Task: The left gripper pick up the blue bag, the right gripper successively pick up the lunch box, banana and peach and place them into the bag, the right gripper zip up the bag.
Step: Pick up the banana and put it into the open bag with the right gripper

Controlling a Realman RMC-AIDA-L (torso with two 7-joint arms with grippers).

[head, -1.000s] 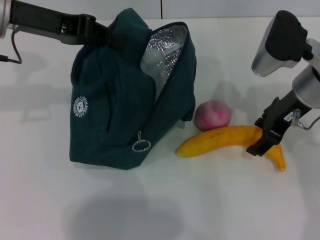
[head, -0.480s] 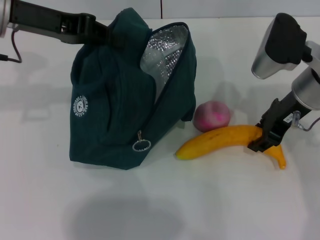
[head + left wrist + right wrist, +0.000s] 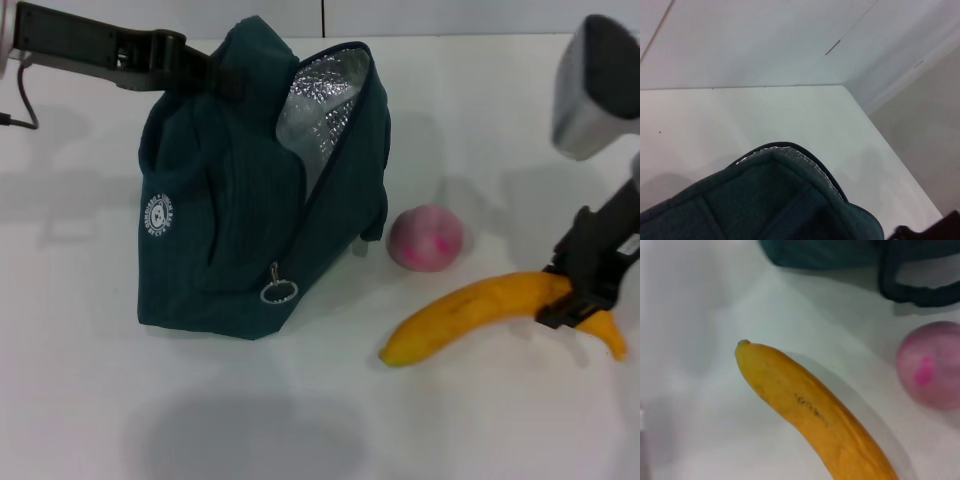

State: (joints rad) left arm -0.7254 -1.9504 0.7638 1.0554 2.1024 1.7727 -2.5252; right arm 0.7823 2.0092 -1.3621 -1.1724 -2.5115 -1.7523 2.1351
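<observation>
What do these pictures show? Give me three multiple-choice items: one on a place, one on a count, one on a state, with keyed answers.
1. Where does the peach lie?
A. inside the bag
B. on the table between bag and banana
C. on the banana

2. How many fruits lie outside the bag?
A. one
B. two
C. three

3. What state is the blue bag in?
A. zipped shut
B. folded flat
C. unzipped, foil lining showing

Answers:
1 B: the peach sits on the table beside the blue bag.
2 B: only the peach and the banana, gripped by the right end effector.
3 C: silver lining shows while the left end effector holds its top.
</observation>
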